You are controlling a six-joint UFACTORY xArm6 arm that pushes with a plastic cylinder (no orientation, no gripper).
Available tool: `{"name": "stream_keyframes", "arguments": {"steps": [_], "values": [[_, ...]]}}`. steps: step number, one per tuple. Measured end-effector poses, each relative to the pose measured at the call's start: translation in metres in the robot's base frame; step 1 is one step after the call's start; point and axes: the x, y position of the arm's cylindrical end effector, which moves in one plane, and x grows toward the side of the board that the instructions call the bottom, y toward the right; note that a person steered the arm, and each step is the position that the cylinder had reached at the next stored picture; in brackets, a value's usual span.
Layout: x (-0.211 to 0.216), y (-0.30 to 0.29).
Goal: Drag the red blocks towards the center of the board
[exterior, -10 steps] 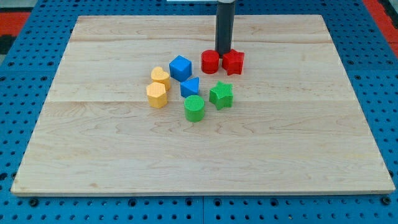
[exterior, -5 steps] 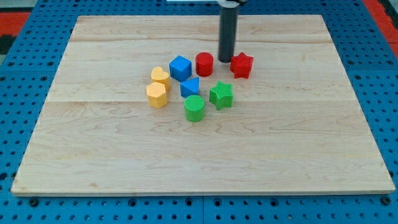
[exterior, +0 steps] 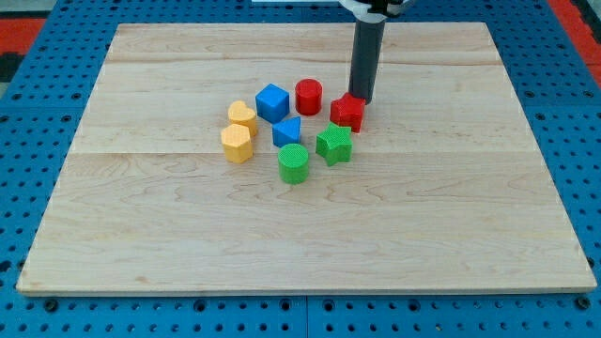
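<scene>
Camera view showed my tip (exterior: 362, 100) touching the far right edge of the red star block (exterior: 347, 113), holding nothing. The red cylinder (exterior: 308, 96) stood upright just left, apart. The star showed no long axis; its pointing could not be told.

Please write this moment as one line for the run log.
tip: touching red star block, upper right | red cylinder block: apart, left | green star block: below

Bright even overhead light, soft short shadows under blocks, sharp focus, no glare
</scene>
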Motion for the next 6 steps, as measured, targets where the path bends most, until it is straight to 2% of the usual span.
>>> {"name": "stream_keyframes", "arguments": {"steps": [1, 3, 6], "values": [[0.001, 0.066], [0.024, 0.016], [0.024, 0.008]]}}
